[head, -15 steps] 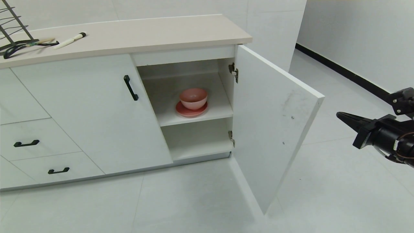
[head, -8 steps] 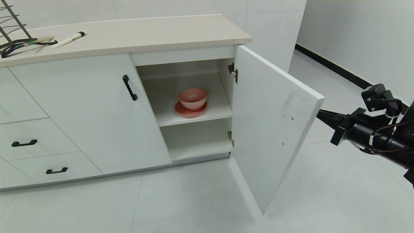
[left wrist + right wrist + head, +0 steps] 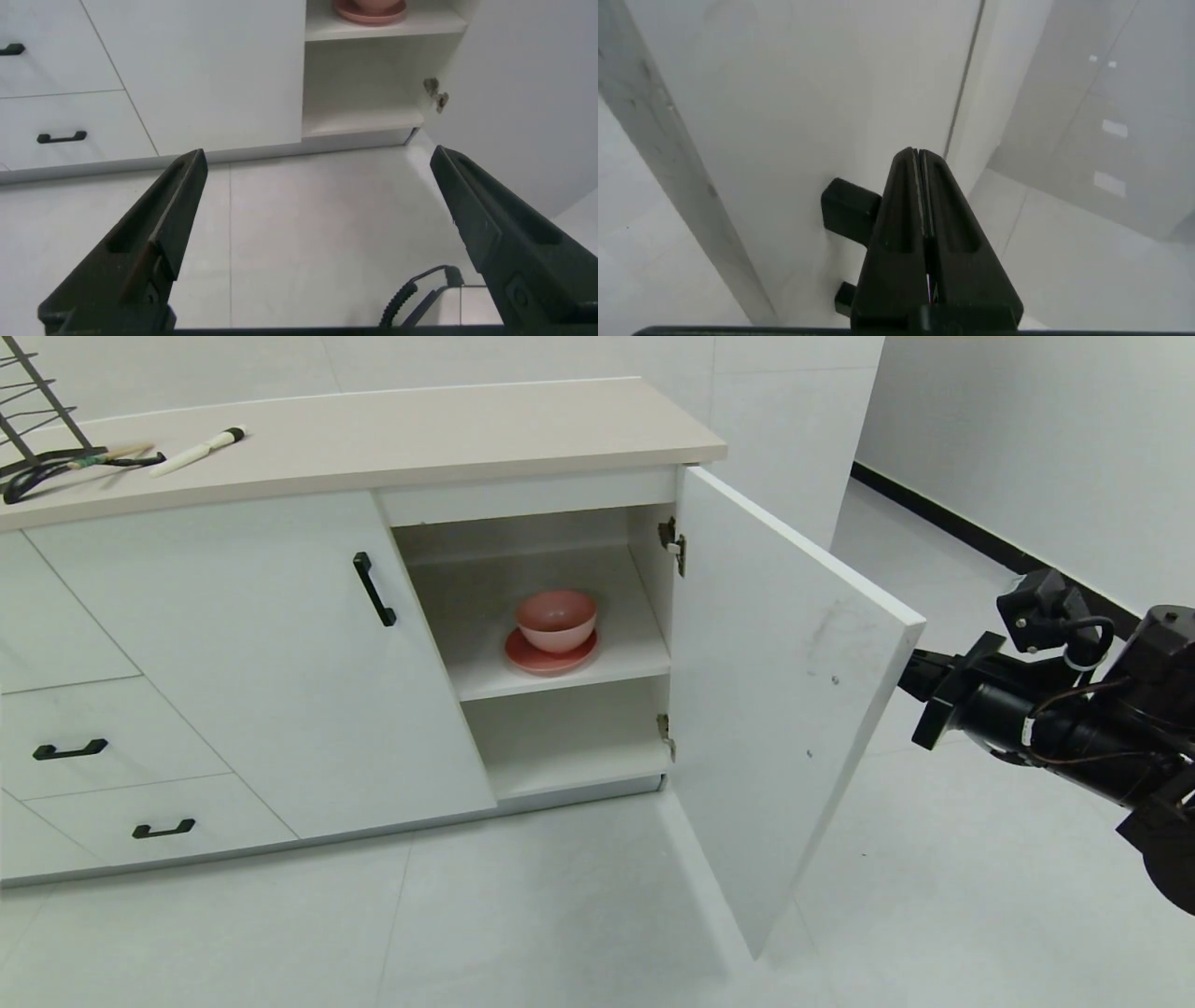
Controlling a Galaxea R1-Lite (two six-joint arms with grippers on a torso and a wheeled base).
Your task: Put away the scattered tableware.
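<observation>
One bowl (image 3: 556, 619) mouth-up on plate (image 3: 525, 659); L gripper (image 3: 316, 159) spread, R gripper (image 3: 920, 161) clenched by door (image 3: 775, 691).

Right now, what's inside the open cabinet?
On the upper shelf, a pink bowl sits on a pink plate. Whatever lies behind the closed left door is hidden.

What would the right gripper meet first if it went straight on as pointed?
Likely the outer face of the open white cabinet door, just beside its black bar handle. The shut right gripper looks near it; exact gap unclear.
</observation>
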